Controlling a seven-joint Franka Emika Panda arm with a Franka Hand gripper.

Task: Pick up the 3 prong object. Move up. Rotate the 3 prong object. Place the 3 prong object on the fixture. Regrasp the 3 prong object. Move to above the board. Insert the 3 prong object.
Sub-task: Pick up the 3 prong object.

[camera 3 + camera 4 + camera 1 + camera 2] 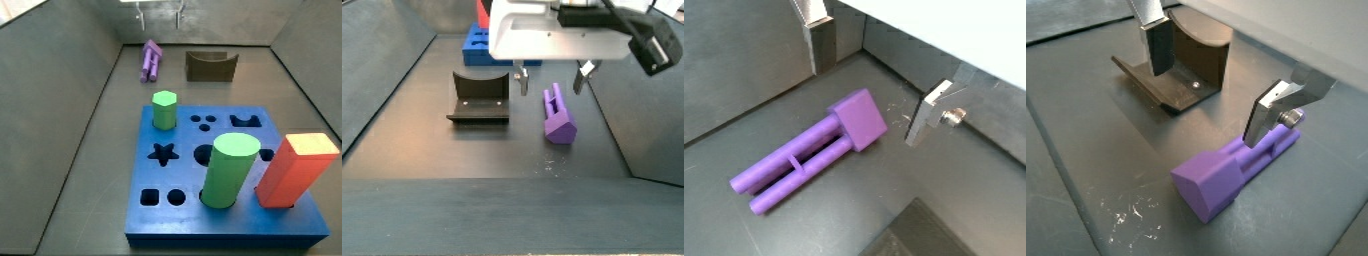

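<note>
The purple 3 prong object (811,155) lies flat on the dark floor, its square head (1207,182) nearest the gripper. In the side views it lies beside the fixture (210,65), a dark notched block (478,98) that also shows in a wrist view (1184,62). My gripper (552,86) hangs open just above the object's (559,112) head end, with nothing between its fingers. One silver finger (818,45) stands on each side of the object. The blue board (227,228) sits apart, nearer the side camera, and shows behind the gripper (478,42).
On the board stand a green hexagonal peg (164,110), a tall green cylinder (231,170) and an orange-red block (297,168). Grey walls (80,90) enclose the floor on both sides and behind the gripper (159,18).
</note>
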